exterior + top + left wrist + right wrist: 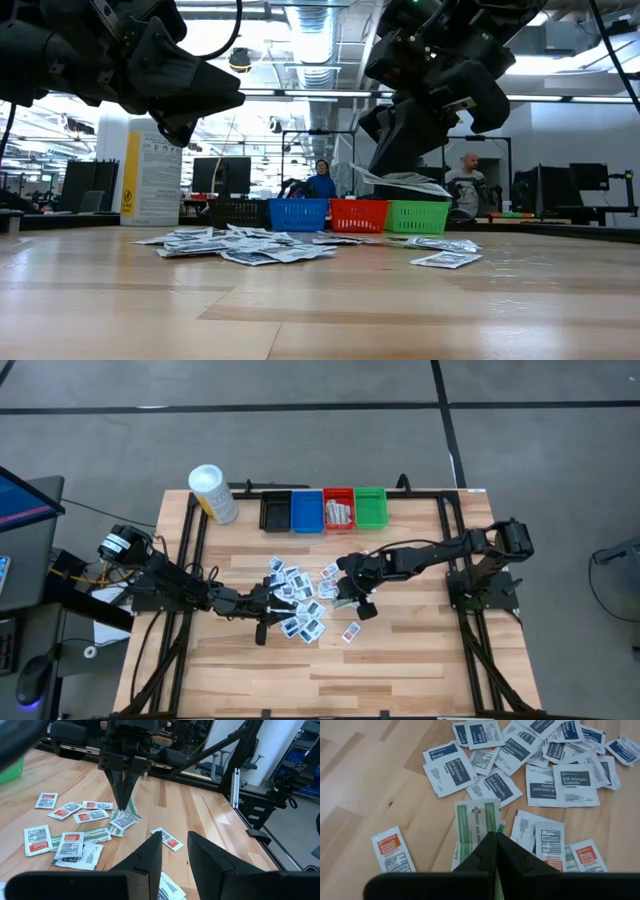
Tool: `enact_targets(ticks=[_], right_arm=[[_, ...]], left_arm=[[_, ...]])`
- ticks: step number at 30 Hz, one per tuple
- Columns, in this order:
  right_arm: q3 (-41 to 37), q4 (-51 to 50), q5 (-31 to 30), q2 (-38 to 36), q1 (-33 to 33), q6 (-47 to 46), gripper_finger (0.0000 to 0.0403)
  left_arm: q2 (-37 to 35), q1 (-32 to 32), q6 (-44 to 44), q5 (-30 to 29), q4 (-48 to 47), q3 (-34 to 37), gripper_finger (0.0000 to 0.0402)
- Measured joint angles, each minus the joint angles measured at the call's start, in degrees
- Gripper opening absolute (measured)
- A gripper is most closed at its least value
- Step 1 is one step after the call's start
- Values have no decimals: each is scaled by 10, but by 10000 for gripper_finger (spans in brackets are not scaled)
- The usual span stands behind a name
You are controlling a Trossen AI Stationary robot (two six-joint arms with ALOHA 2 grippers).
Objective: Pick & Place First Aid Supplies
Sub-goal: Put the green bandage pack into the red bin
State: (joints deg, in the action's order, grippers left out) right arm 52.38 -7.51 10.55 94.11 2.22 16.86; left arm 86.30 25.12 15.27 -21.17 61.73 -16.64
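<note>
Early days: pile [298, 600] mostly unsorted
Right gripper [496, 840] pinched on green-white packet [476, 822], lifted; left gripper [174, 851] narrowly parted, empty; red bin [339, 510] holds some

A wooden table [400, 650] carries a loose heap of small packets [298, 600] near its middle. Along its far edge stand a white container [214, 495] and a row of four bins [323, 510]: black, blue, red, green.

First aid supplies [300, 600] (flat packets) lie scattered mid-table, one green-striped packet [476, 827] lifted.
</note>
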Motion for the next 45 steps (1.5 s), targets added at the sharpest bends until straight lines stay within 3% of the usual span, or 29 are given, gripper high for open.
enact_targets(ticks=[10,23,30,36,45], right_arm=[[0,2,-4,0,0,0,57],[-1,1,1,0,36,-1,59],[-2,70,-5,32,65,2,59],[9,80,-62,81,65,-28,59],[12,101,-63,84,84,-35,85]], left_arm=[[0,0,0,0,0,0,93],[0,0,0,0,0,0,93],[0,0,0,0,0,0,93],[0,0,1,0,-1,3,93],[0,0,2,0,-1,5,93]])
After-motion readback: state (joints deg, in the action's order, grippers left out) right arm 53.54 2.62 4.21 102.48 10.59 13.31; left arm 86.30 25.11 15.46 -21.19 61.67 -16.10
